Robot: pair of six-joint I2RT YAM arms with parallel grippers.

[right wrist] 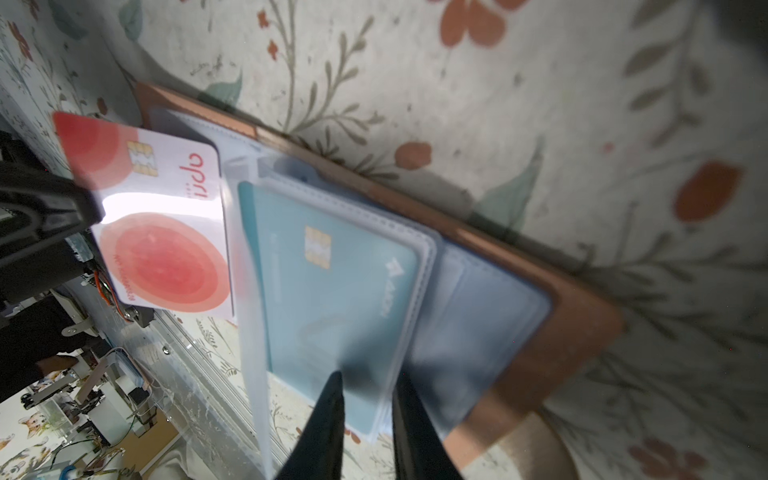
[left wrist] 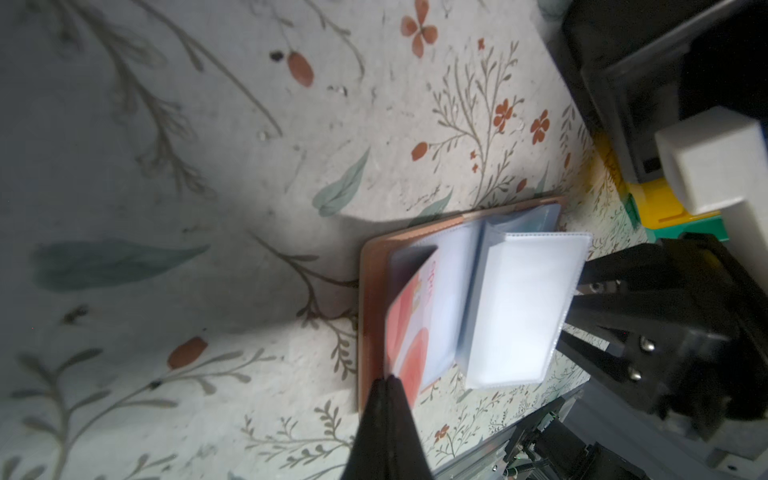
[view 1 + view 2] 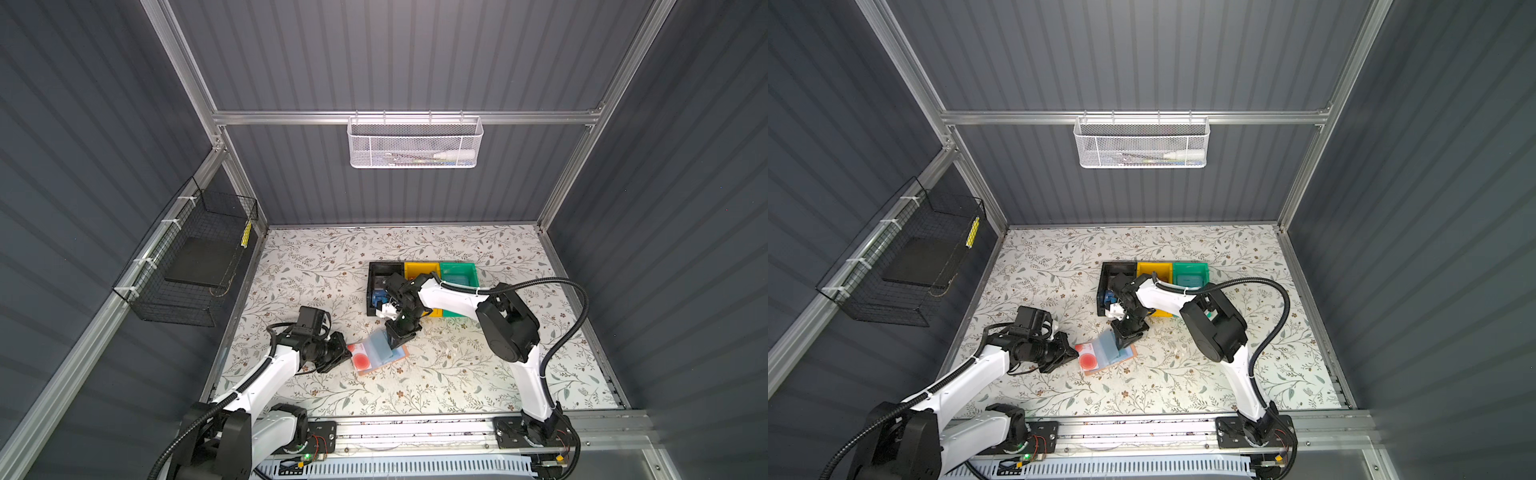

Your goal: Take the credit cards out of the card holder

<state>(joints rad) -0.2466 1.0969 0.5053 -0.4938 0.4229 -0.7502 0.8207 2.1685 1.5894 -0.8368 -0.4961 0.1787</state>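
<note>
- Left gripper pinches the white-and-red card, partly out at 9 o'clock of the card holder.
- Right gripper clamps a clear sleeve; the teal card is not out yet.

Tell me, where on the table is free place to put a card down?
Free: the far strip of the table between the back wall and the bins; the front right patch between the card holder and the right arm. Crowded: the middle, where the left gripper, holding the white-and-red card, and the right gripper meet.
</note>
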